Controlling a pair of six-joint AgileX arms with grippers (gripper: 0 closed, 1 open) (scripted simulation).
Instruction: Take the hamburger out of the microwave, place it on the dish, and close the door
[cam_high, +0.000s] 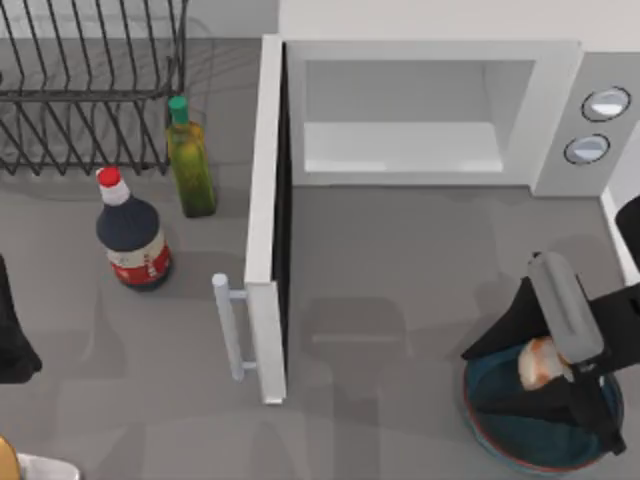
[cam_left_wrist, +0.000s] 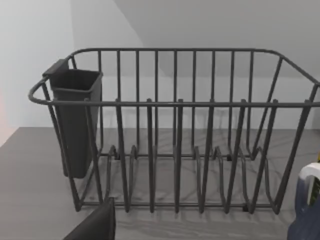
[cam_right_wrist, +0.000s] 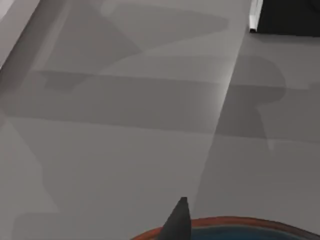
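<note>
The white microwave (cam_high: 430, 110) stands at the back with its pale cavity bare. Its door (cam_high: 268, 220) is swung wide open toward the front, with the bar handle (cam_high: 232, 325) on the left face. At the front right sits the blue dish (cam_high: 487, 425) with a reddish rim (cam_right_wrist: 225, 220). My right gripper (cam_high: 535, 378) hangs over the dish, shut on the whitish hamburger (cam_high: 541, 362), which peeks out beside the arm's grey link. One dark fingertip (cam_right_wrist: 179, 222) points past the dish rim. My left arm (cam_high: 10, 340) is parked at the left edge.
A black wire dish rack (cam_high: 90, 90) (cam_left_wrist: 175, 130) with a dark cutlery cup (cam_left_wrist: 75, 120) fills the back left. A green-capped oil bottle (cam_high: 190, 160) and a dark red-capped bottle (cam_high: 132, 235) stand left of the door. Two silver knobs (cam_high: 597, 125) face the front.
</note>
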